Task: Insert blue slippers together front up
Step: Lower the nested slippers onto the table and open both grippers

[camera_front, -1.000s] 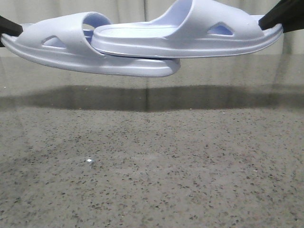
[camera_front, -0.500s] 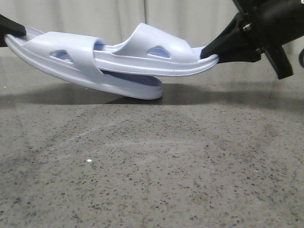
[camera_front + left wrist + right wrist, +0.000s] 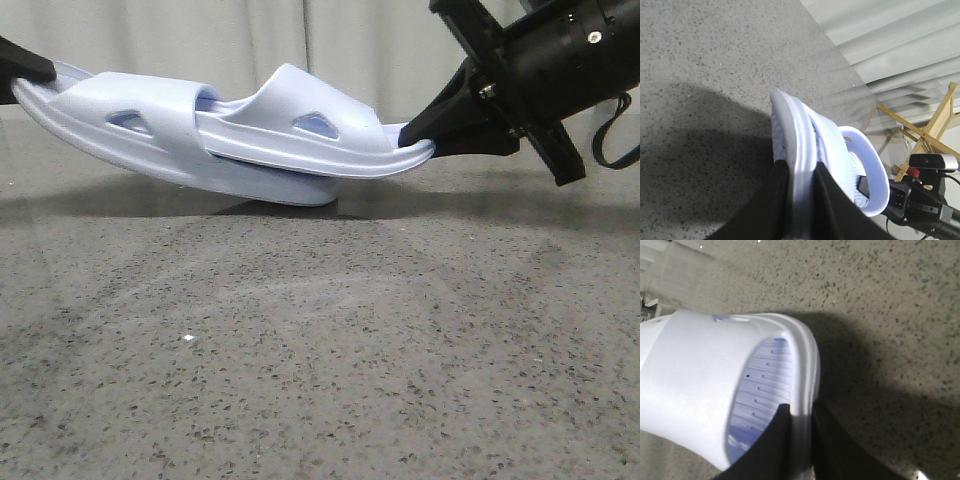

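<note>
The two blue slippers hang low over the table, nested end to end. My left gripper (image 3: 22, 70) is shut on the outer end of the left slipper (image 3: 110, 125). That slipper tilts down, its free end at or just above the table. My right gripper (image 3: 418, 137) is shut on the outer end of the right slipper (image 3: 310, 140), whose other end sits under the left slipper's strap. In the left wrist view the gripper (image 3: 801, 171) pinches the sole edge (image 3: 800, 145). In the right wrist view the gripper (image 3: 801, 414) pinches the sole rim (image 3: 805, 365).
A speckled grey stone tabletop (image 3: 320, 350) runs under both slippers, with a pale curtain (image 3: 300, 35) behind. The left wrist view shows a wooden frame (image 3: 932, 125) beyond the table, and my right gripper.
My right gripper has moved left and down, pushing its slipper further under the left slipper's strap. Both slippers have come lower and the left slipper's free end has tipped toward the table.
</note>
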